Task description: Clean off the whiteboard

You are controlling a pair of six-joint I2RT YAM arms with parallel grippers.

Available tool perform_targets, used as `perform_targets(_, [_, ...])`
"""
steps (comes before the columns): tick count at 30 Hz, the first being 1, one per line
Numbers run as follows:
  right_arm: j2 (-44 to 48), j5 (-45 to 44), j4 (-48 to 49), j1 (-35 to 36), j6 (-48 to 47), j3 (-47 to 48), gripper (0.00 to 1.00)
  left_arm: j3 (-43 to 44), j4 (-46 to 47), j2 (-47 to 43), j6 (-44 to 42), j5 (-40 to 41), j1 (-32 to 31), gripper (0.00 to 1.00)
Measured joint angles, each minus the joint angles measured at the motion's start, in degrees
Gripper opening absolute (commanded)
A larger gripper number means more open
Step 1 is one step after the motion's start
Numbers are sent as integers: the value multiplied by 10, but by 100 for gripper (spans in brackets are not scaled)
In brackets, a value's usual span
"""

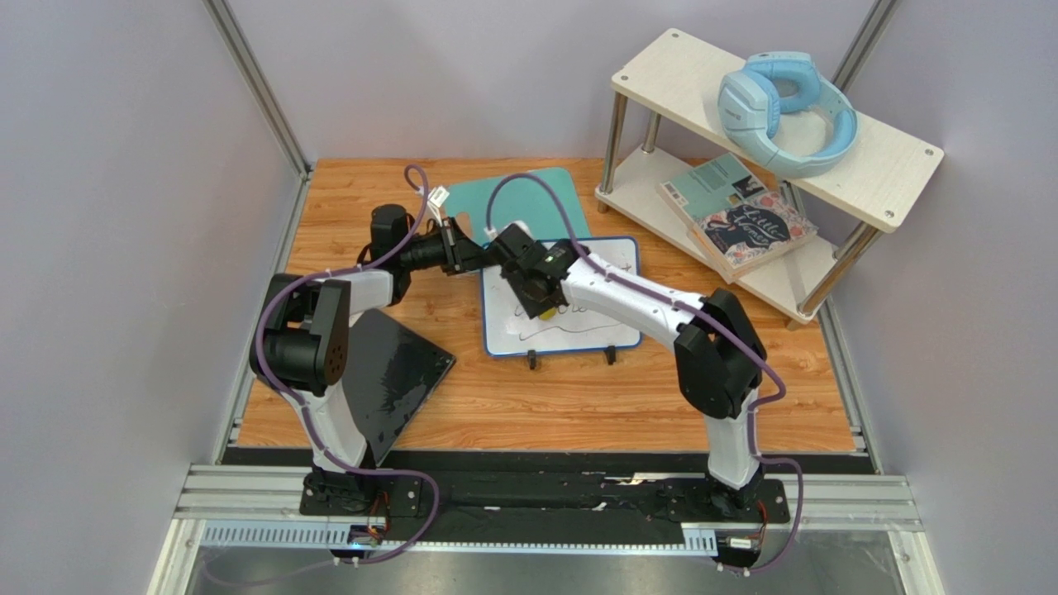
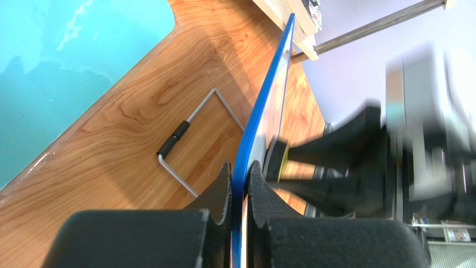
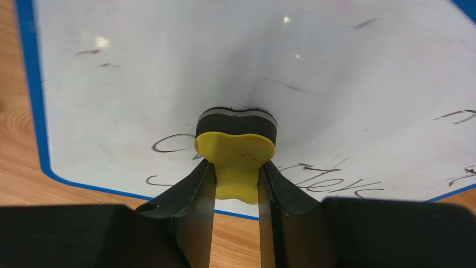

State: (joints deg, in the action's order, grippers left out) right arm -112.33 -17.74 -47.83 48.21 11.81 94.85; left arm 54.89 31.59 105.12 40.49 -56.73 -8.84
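The whiteboard [image 1: 584,329], white with a blue frame and two black feet, lies mid-table. Dark handwriting shows on its lower part [image 3: 335,173], and the upper part is mostly wiped. My left gripper [image 1: 487,258] is shut on the board's blue left edge [image 2: 267,106], with the jaws pinching the frame [image 2: 240,174]. My right gripper [image 1: 537,295] is shut on a yellow eraser [image 3: 234,149] and presses its dark felt pad against the board face [image 3: 167,67]. The eraser also shows in the left wrist view [image 2: 277,162].
A teal mat [image 1: 528,198] lies behind the board. A glossy black slab [image 1: 397,378] lies front left. A white two-tier shelf [image 1: 696,74] at back right holds blue headphones [image 1: 782,112] and books [image 1: 745,217]. A wire foot [image 2: 179,139] juts out behind the board.
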Motion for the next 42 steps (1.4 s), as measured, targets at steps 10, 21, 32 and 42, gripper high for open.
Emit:
perform_targets(10, [-14,-58,72,82,-84,-46,0,-1,2,0,-15,0,0,0])
perform_targets(21, [30,-59,198,89,-137,-146,0,-1,5,6,-24,-2,3,0])
perform_targets(32, [30,-136,280,131,-213,-197,0,-1,9,7,-28,-9,3,0])
perform_targets(42, [37,-156,331,144,-242,-232,0,-1,16,11,-29,-13,4,0])
